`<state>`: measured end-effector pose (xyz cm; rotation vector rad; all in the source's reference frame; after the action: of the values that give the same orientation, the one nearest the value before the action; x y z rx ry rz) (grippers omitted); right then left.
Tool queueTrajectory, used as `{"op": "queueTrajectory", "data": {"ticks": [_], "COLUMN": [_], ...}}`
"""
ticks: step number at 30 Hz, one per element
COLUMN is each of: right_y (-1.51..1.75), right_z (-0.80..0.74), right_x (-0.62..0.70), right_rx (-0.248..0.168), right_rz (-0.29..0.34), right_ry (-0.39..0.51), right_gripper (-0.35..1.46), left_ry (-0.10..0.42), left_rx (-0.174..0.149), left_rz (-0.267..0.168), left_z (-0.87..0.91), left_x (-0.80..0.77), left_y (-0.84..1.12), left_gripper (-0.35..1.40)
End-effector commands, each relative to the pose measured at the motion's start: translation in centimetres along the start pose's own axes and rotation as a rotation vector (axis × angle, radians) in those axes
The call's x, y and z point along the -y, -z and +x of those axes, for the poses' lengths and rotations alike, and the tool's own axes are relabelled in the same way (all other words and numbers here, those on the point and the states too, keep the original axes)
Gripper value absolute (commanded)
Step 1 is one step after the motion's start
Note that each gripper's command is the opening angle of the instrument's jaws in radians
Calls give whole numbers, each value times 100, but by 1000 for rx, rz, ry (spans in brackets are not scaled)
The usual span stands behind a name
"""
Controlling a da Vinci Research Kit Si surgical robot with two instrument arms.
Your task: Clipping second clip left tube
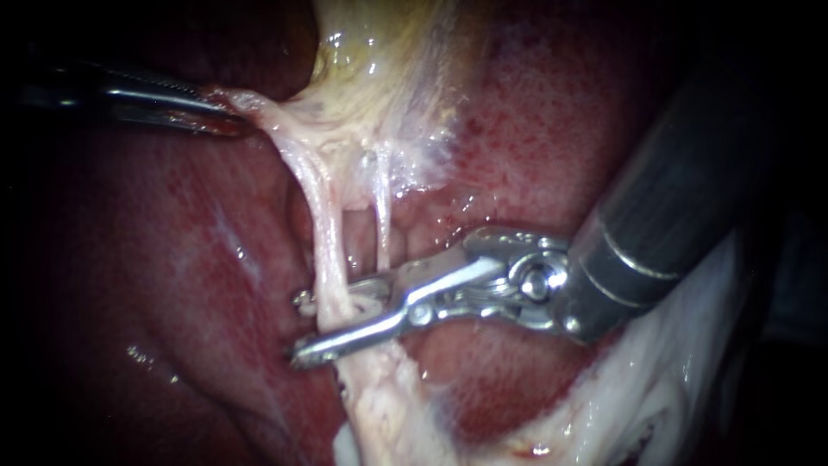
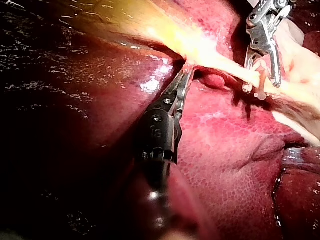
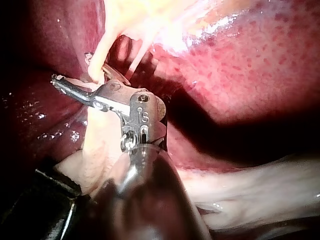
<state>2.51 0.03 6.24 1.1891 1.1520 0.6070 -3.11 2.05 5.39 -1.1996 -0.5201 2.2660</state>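
The left tube (image 1: 326, 233) runs as a pale cord from the gallbladder (image 1: 379, 78) down across the liver (image 1: 198, 259), with the thinner right tube (image 1: 382, 229) just beside it. My right instrument (image 1: 315, 326) enters from the upper right, its shaft angled down toward the centre and its wrist bent so that the jaws point across the low part of the left tube. The jaws stand apart with the tube between them: one jaw lies in front of the tube and the other behind it. I cannot tell whether both jaws press on the tube. In the right wrist view, the tube (image 3: 96, 62) drops into the gap between the two jaws. My left instrument (image 1: 226, 121) enters level from the left. Its jaws are closed on the pale tissue strand (image 1: 259, 112) at the top of the left tube and hold it taut to the side. The left wrist view shows these jaws (image 2: 184, 80) together, nipping the edge of that strand.
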Motion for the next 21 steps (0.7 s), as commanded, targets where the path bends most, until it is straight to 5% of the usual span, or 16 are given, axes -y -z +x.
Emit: {"op": "queueTrajectory", "data": {"ticks": [1, 7, 16, 21], "right_y": [-2, -9, -20, -13], "right_z": [-1, -3, 4, 13], "right_x": [1, 11, 44, 49], "right_rx": [5, 10, -20, -21], "right_rz": [9, 42, 91, 96], "right_ry": [-5, -2, -1, -6], "right_gripper": [49, 49, 48, 38], "left_ry": [0, 0, 0, 0], "left_rx": [0, 0, 0, 0], "left_rz": [1, 1, 0, 0], "left_z": [0, 0, -1, -1], "left_x": [0, 0, 1, 1], "left_y": [0, 0, 1, 0], "left_gripper": [-35, -35, -35, -35]}}
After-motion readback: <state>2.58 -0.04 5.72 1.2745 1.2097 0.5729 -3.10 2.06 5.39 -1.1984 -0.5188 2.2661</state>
